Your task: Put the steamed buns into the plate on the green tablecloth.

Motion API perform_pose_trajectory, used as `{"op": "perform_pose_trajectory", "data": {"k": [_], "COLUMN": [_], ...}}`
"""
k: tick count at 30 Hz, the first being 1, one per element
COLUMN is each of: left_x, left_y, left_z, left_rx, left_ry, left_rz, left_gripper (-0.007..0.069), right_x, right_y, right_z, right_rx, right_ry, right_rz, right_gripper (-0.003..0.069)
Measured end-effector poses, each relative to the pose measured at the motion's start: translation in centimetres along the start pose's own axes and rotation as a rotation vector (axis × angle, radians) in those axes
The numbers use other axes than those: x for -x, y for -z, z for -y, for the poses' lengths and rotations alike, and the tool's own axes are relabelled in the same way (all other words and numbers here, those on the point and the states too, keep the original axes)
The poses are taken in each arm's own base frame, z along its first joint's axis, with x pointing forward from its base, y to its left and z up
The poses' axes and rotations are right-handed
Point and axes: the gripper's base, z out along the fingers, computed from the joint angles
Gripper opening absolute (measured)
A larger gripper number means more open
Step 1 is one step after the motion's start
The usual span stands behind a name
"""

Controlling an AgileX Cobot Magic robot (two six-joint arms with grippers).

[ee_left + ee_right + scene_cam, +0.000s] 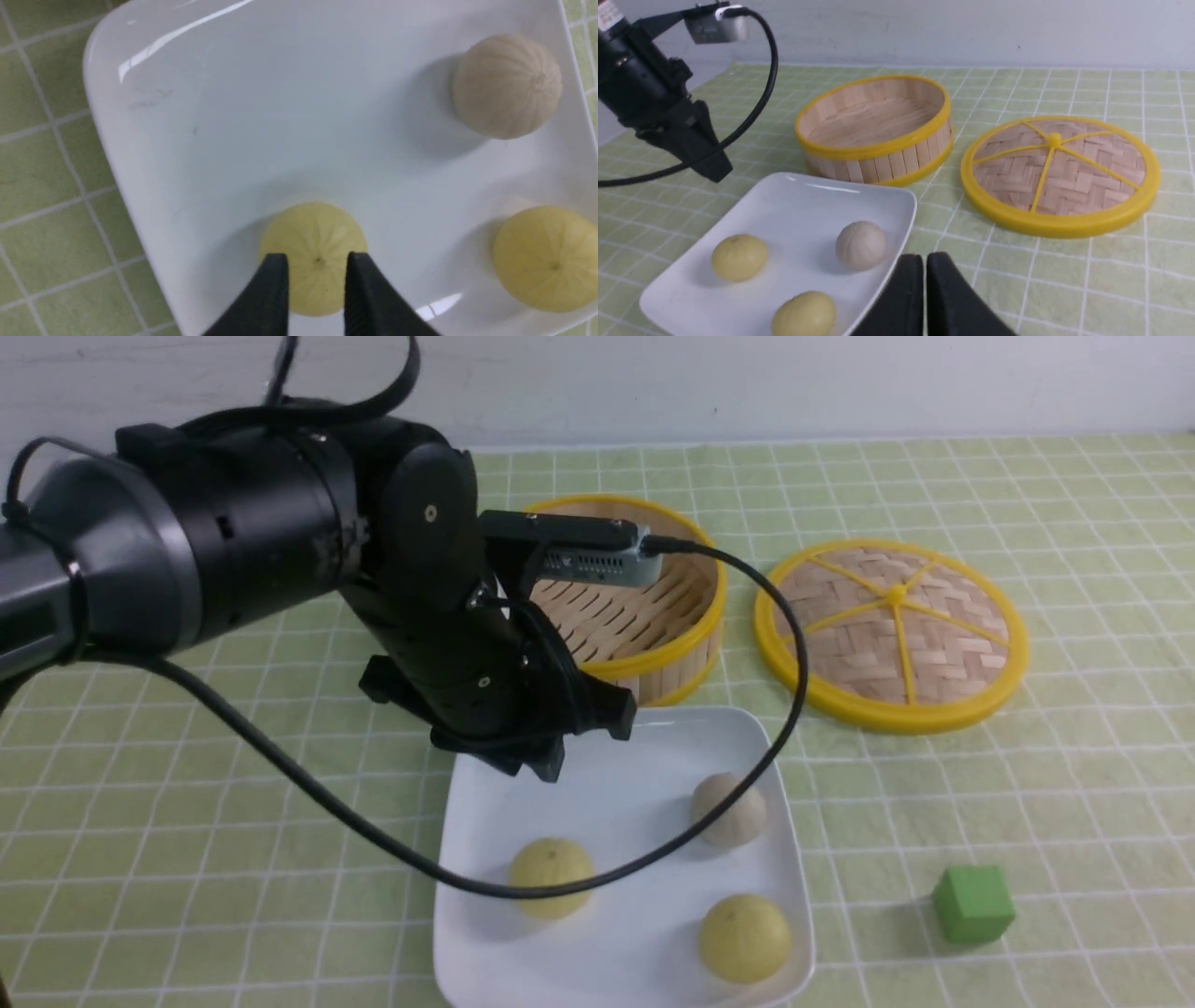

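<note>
Looks evenly and moderately lit, without harsh contrast. Glints in white streaks off the glossy square plate (303, 102) in the left wrist view, with soft shadows beside the steamed buns (507, 86). Blurs at the near fingertips of the left gripper (316, 256) and right gripper (925, 255), in both wrist views. Shows dull highlights along the left arm (252, 523).

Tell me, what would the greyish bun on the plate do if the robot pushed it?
The greyish bun looks almost ball-round, so it would probably roll. The plate looks smooth and shiny, so the bun might slide a bit too. The plate's raised rim could stop it, since the bun sits near that edge.
</note>
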Motion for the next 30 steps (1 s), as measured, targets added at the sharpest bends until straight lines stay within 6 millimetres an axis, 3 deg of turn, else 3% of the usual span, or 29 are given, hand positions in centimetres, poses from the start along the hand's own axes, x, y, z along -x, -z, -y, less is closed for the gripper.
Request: {"op": "perform_pose_trajectory", "data": {"k": [4,16,24,30], "left_x": [-0.1,-0.1,-0.1,-0.2], "left_y": [0.0,0.0,0.0,0.0], "left_z": [0.0,-0.1,-0.2,-0.2], "left_rx": [0.004,0.007,0.017,0.027], "left_ry": [-0.017,-0.02,-0.029,-0.035], "left_rz": [-0.008,-0.012,-0.01,-0.018], "left_gripper": [0.0011,0.0002,0.001,0.0015], "right_x": [-0.1,-1.1,-1.1,-2.5], "right_y": [0.0,0.0,-0.1,0.3], "right_z": [0.2,0.1,0.1,0.5], "right_rx": [-0.016,-0.004,-0.003,-0.02], "right_ry": [0.079,0.109,0.11,0.109], "right_rz": [0.01,-0.091,-0.092,-0.035], "right_gripper": [0.0035,0.0041,0.0054,0.0059]}}
